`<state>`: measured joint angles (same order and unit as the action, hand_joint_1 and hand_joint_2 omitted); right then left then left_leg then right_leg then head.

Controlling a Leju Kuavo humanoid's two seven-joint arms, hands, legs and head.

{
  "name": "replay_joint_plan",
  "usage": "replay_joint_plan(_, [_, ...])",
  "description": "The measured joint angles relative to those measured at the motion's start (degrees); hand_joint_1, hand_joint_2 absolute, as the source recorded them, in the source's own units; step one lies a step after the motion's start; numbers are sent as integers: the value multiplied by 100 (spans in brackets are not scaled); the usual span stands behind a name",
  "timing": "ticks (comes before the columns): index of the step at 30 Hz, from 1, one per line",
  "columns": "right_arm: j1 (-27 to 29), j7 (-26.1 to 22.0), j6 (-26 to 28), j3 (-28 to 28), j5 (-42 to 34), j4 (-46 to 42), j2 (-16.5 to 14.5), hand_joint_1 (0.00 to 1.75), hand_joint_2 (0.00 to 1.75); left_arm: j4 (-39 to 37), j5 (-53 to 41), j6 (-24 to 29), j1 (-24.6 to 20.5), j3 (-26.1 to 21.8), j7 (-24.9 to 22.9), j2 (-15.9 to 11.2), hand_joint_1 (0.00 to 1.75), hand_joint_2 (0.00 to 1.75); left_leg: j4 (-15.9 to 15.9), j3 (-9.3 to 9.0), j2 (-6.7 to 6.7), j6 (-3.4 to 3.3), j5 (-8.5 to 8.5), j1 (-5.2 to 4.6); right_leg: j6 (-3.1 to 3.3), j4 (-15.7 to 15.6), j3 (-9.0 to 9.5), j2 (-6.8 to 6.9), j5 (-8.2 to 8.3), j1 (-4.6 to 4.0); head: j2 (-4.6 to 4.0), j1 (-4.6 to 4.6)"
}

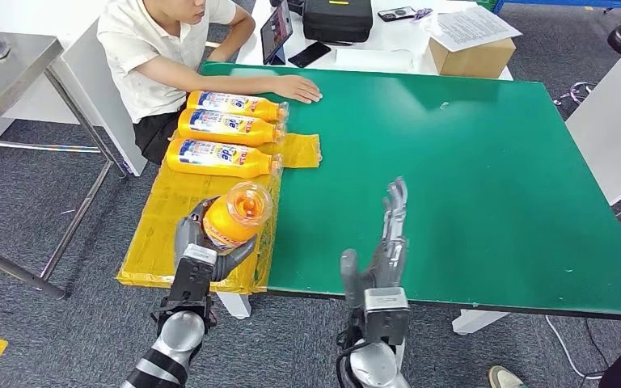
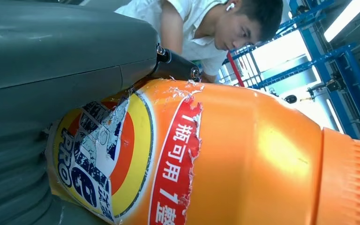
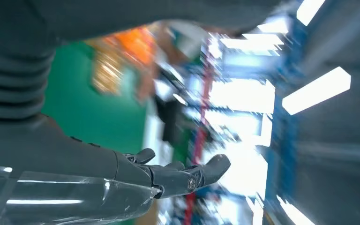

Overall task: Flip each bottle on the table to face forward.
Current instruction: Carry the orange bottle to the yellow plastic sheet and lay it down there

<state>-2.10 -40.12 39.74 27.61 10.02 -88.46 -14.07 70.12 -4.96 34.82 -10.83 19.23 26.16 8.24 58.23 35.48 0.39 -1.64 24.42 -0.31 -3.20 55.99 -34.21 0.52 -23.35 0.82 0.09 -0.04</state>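
Left hand [image 1: 204,242] grips orange bottle [image 1: 238,214], lifted above yellow sheet [image 1: 162,234], cap end toward camera (label torn in left wrist view). Right hand [image 1: 382,250] empty, fingers straight and apart, over green table [image 1: 485,178]. Three more bottles [image 1: 226,128] lie side by side on sheet. Seated person's hand [image 1: 297,87] rests on table's far edge. Grey carpet [image 1: 24,218] below; cardboard box [image 1: 473,56] on white desk behind.

We see four orange bottles with labels: three lying on their sides in a row [image 1: 225,129] on yellow sheeting, caps toward the green table, and a fourth bottle [image 1: 237,214] raised nearer us, cap end facing us.
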Motion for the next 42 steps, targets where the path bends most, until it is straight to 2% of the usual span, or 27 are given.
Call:
replay_joint_plan(3, [103, -1, 7, -268, 103, -486, -138, 0, 0, -104, -104, 25, -119, -42, -61, -18, 175, 175, 0, -1, 0, 0, 0, 0, 0, 0, 0, 0, 0, 0, 0, 1])
replay_joint_plan(5, [163, -1, 7, -430, 133, -747, -238, 0, 87, -180, -419, 120, -197, -58, -195, -26, 175, 175, 0, 0, 0, 1, 0, 0, 0, 0, 0, 0, 0, 0, 0, 1])
replay_joint_plan(7, [190, -1, 7, -607, 89, -991, -339, 0, 175, -333, -1138, 230, -344, -63, -516, -64, 175, 175, 0, 0, -1, 1, -1, 0, 0, 0, 0, 0, 0, 0, 0, 1])
replay_joint_plan(9, [193, -1, 7, -705, -13, -1185, -381, 0, 175, -633, -2114, 116, -602, -52, -997, -149, 175, 175, 0, -1, -1, 1, -2, 0, 0, 0, 1, 1, 0, 0, 0, 0])
replay_joint_plan(11, [191, -1, 5, -712, -71, -1342, -385, 0, 175, -1096, -3021, -326, -952, -38, -1453, -246, 175, 175, 0, -1, -1, 1, -5, 0, 0, 1, 2, 0, 2, 0, 0, -1])
replay_joint_plan(13, [184, -1, 4, -662, -78, -1454, -385, 0, 175, -1620, -3552, -895, -1301, -21, -1700, -303, 175, 175, 0, -2, 0, 2, -9, 0, 1, 4, 3, 0, 4, 0, 0, 0])
replay_joint_plan(15, [173, -1, 4, -593, -85, -1519, -382, 0, 175, -2051, -3714, -1300, -1577, -5, -1779, -321, 175, 175, 0, -2, 1, 3, -12, 0, 1, 6, 3, 0, 6, 0, 0, 1])
replay_joint_plan(21, [133, -1, 4, -420, -260, -1583, -336, 0, 175, -2881, -3926, -1892, -2130, 90, -1940, -332, 175, 175, 0, 0, -1, 3, -11, 0, 1, 7, 1, 1, 4, 0, 0, 1])
replay_joint_plan(22, [124, -1, 4, -372, -332, -1580, -317, 0, 175, -3004, -3948, -2020, -2210, 112, -1968, -332, 149, 175, 0, 0, 0, 4, -11, 0, 1, 7, 1, 0, 4, 0, 0, 0])
replay_joint_plan(23, [118, -1, 4, -324, -407, -1574, -297, 0, 175, -3114, -3947, -2121, -2284, 127, -1985, -330, 134, 175, 0, 1, 0, 4, -11, 0, 1, 7, 1, 0, 4, 0, 0, 0])
replay_joint_plan(25, [107, -1, -4, -239, -535, -1551, -256, 0, 175, -3297, -3868, -2273, -2419, 131, -1983, -321, 87, 175, 0, 1, 0, 4, -11, 0, 1, 7, 1, 0, 3, 0, 0, 0])
replay_joint_plan(26, [100, 0, -23, -194, -587, -1530, -236, 0, 175, -3375, -3786, -2356, -2481, 120, -1953, -314, 73, 175, 0, 0, -1, 4, -10, 0, 1, 7, 2, 0, 3, 0, 0, 0])
replay_joint_plan(27, [92, 1, -53, -148, -633, -1499, -214, 0, 175, -3448, -3680, -2448, -2536, 100, -1906, -308, 46, 175, 0, 0, -2, 4, -11, 0, 1, 7, 3, 1, 2, 0, 0, 0])
replay_joint_plan(29, [76, 2, -129, -65, -700, -1419, -172, 0, 175, -3574, -3458, -2631, -2623, 45, -1789, -295, 6, 175, 0, -2, -5, 4, -11, 0, 2, 8, 5, 2, 2, 0, 0, 0])
replay_joint_plan(35, [67, 3, -336, -5, -806, -1169, -105, 0, 175, -3815, -3109, -3180, -2661, -69, -1501, -223, 0, 175, 0, -4, -8, 3, -13, 1, 1, 10, 8, 3, 3, 0, 0, 1])
replay_joint_plan(42, [65, 4, -477, -17, -839, -942, -85, 0, 175, -3906, -3233, -3393, -2688, -28, -1477, -172, 0, 175, 0, -4, -9, 4, -13, 0, 1, 10, 7, 4, 2, 0, 0, 0])
